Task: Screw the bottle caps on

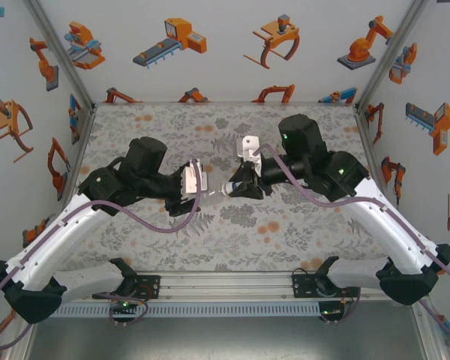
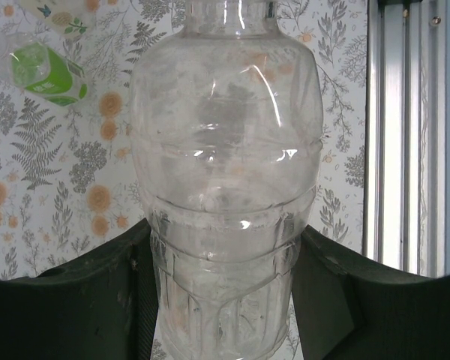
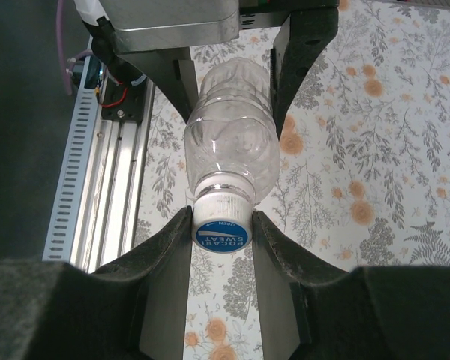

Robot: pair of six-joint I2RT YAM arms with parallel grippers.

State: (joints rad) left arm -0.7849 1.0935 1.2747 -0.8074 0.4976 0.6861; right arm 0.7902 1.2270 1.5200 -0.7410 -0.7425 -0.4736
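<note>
Btwn jaws: clear bottle (image 3: 232, 142) w/ white cap (image 3: 223, 222)

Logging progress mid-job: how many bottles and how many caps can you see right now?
Bottles: 2 (clear bottle, green-label bottle)
Caps: 1 (cap, on the clear bottle)
Total: 3
Uncounted: cropped item at the left wrist view's top edge, too cut off to tell.
</note>
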